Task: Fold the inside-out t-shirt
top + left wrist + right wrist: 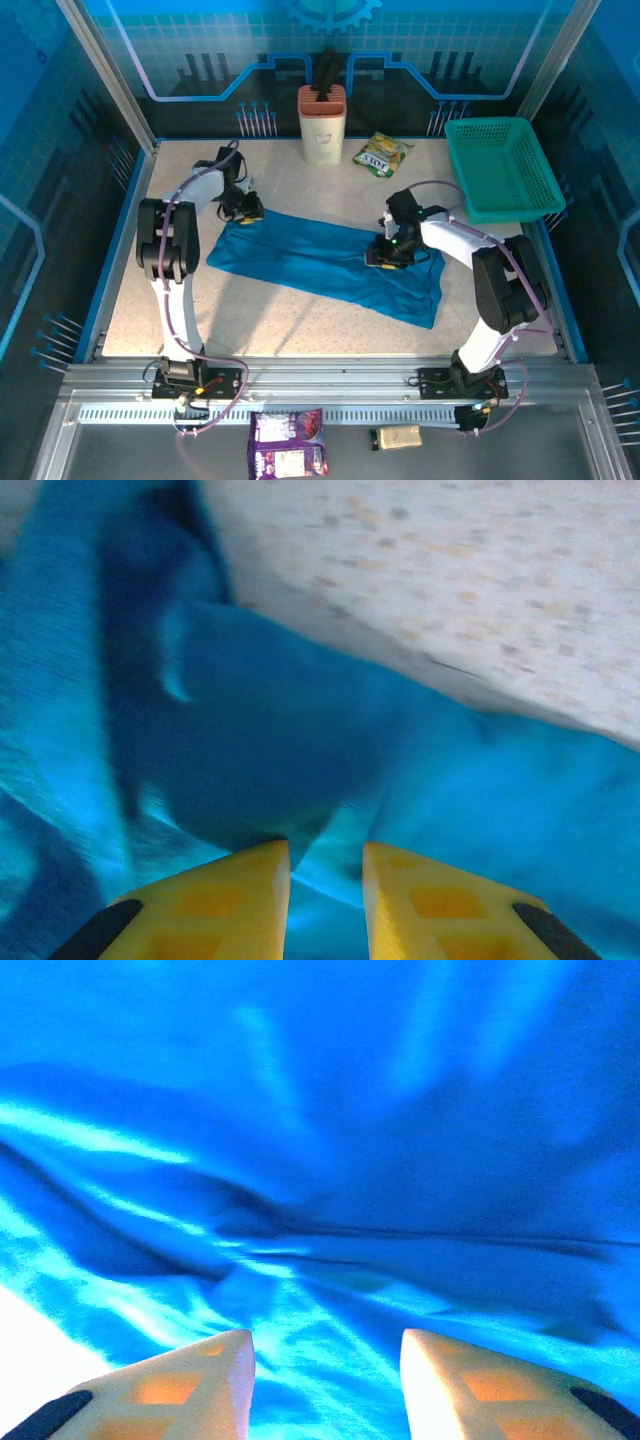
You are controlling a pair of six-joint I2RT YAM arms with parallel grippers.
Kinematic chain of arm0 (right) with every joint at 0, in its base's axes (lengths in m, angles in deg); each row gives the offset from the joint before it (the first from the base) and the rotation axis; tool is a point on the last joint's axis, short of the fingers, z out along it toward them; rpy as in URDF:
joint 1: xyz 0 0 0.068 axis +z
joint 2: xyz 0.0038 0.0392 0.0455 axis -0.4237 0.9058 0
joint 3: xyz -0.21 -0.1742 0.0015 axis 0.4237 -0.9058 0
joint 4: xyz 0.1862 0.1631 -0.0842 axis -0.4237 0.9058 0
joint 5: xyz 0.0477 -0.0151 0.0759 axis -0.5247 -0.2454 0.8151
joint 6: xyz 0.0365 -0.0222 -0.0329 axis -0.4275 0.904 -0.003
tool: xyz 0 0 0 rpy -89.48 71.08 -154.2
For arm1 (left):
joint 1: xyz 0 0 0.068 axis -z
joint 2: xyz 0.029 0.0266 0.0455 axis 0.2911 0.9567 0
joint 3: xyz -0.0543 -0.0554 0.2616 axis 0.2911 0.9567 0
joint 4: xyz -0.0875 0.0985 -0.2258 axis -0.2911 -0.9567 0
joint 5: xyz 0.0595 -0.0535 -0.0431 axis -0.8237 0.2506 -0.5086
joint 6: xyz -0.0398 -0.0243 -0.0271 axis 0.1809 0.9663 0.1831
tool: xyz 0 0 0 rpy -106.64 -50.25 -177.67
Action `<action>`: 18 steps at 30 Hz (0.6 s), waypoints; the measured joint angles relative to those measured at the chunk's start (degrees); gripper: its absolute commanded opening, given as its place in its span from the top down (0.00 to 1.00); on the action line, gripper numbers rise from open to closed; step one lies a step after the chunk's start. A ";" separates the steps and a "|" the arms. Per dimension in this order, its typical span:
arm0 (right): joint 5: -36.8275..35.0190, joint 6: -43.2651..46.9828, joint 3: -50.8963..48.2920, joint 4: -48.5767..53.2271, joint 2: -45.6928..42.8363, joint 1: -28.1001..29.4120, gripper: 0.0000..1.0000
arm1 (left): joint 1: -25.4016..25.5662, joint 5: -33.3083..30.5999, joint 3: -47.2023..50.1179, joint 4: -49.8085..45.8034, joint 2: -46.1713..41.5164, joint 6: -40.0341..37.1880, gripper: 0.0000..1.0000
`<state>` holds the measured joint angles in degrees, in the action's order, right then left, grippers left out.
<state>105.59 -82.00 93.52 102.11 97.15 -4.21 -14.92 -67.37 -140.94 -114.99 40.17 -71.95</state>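
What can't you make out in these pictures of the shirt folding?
Left tool, left wrist view: blurred cloth bunches at its tips; pinching or free, unclear.
Shirt, top view: folds hide collar and sleeves; the right tool covers part.
Purple packet, top view: print too small to read.

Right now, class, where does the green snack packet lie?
In the top view, the green snack packet lies toward the back, right of centre, between the cream canister and the teal basket.

Bare table (300, 325) lies nearside of the t-shirt (310, 255); holder (322, 125), snack packet (382, 155), basket (500, 165) stand beyond it.
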 measured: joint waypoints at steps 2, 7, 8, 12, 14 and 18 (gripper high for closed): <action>2.08 -0.57 -0.55 -1.44 0.07 0.39 0.57 | -0.48 -2.12 0.00 0.00 0.44 0.00 0.73; 1.97 -1.07 -2.03 -1.77 2.32 -0.26 0.58 | -2.47 -6.84 -0.22 0.66 0.48 0.00 0.73; 1.51 -1.03 -2.51 -1.68 2.89 -0.52 0.58 | -3.10 -7.78 -0.28 0.81 0.48 0.00 0.73; 1.07 -0.83 -2.89 -1.51 3.04 -1.07 0.57 | -5.38 -11.26 -0.68 0.83 0.50 -0.02 0.73; 1.05 -0.81 -2.89 -1.46 3.04 -1.16 0.57 | -5.99 -12.28 -0.76 0.83 0.50 0.00 0.73; 1.03 -0.74 -2.89 -1.29 3.04 -1.42 0.57 | -5.92 -13.16 0.37 1.42 0.46 0.00 0.75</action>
<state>106.61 -82.74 90.63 100.82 100.19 -5.63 -20.85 -80.53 -140.57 -113.57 40.63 -71.95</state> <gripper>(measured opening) 0.425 0.260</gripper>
